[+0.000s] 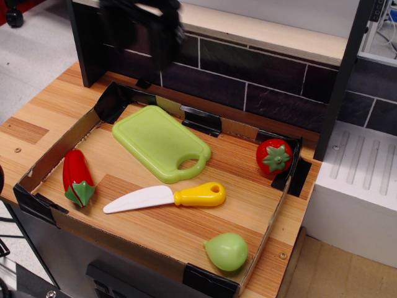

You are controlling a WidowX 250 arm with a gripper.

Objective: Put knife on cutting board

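The knife [164, 197] lies flat on the wooden tray floor, with its white blade to the left and its yellow handle to the right. The light green cutting board [158, 141] lies just behind it, handle hole at its near right corner; knife and board are apart. My gripper [164, 34] is a dark, motion-blurred shape at the top of the view, high above the board's far end and in front of the tiled back wall. Its fingers are too blurred to read. It holds nothing that I can see.
A low cardboard wall [59, 152] rims the tray. Inside are a red pepper [77, 176] at the left, a tomato [273, 156] at the back right and a green pear [226, 251] at the front right. A white rack [363, 180] stands to the right.
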